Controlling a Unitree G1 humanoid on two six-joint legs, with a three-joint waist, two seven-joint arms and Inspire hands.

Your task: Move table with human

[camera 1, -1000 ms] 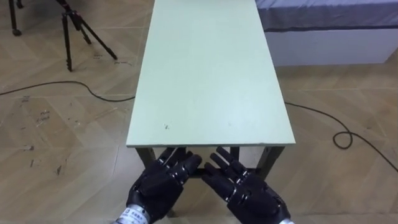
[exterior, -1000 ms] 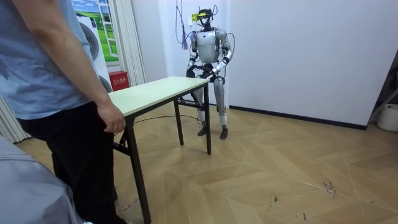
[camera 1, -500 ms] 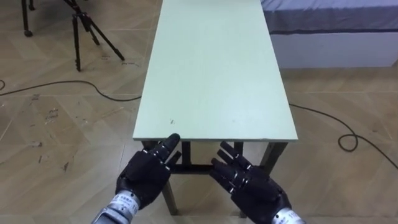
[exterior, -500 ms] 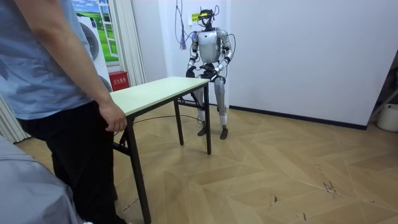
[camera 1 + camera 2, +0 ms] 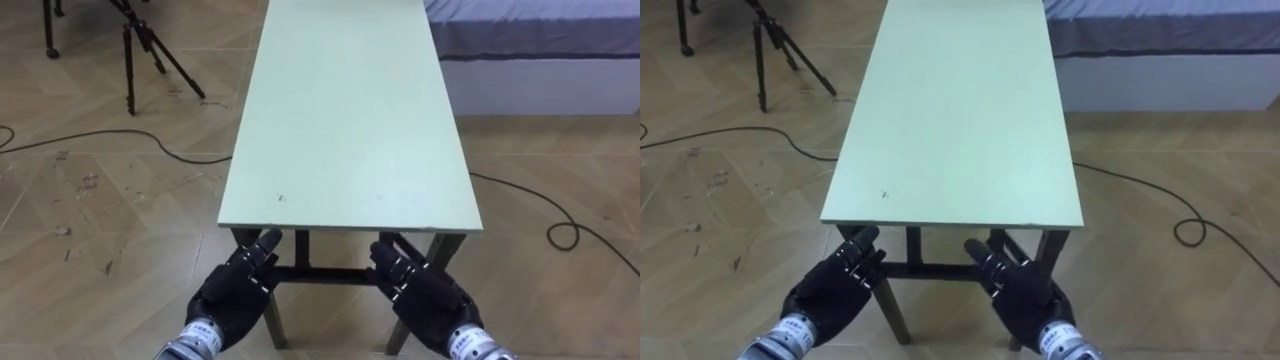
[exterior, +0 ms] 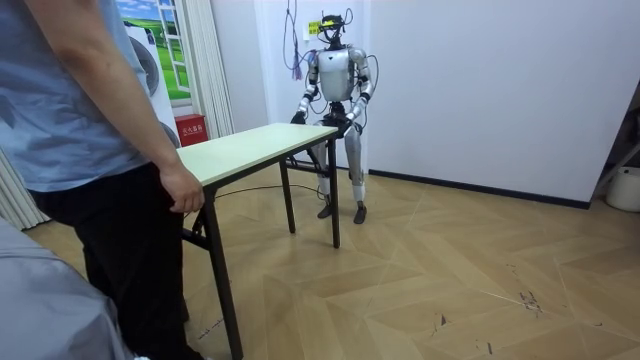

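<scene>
Left hand [image 5: 235, 296] and right hand [image 5: 428, 296] have drawn apart toward the corners of the table [image 5: 350, 110].
Both hands hold nothing, their fingers straight and loosely spread. The fingertips sit just under the near edge, with the worktop stretching ahead and above. The step would go best with the palms slid evenly under the edge beside each leg, lifting only when the person [image 6: 90, 150] at the far end does.

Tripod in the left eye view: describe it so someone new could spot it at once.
Find the long pale-green table running away from the robot down the middle of the view. On the wooden floor to its left, near the top corner, stands the tripod. Its thin black legs splay outward, unlike the table's straight dark frame.
</scene>
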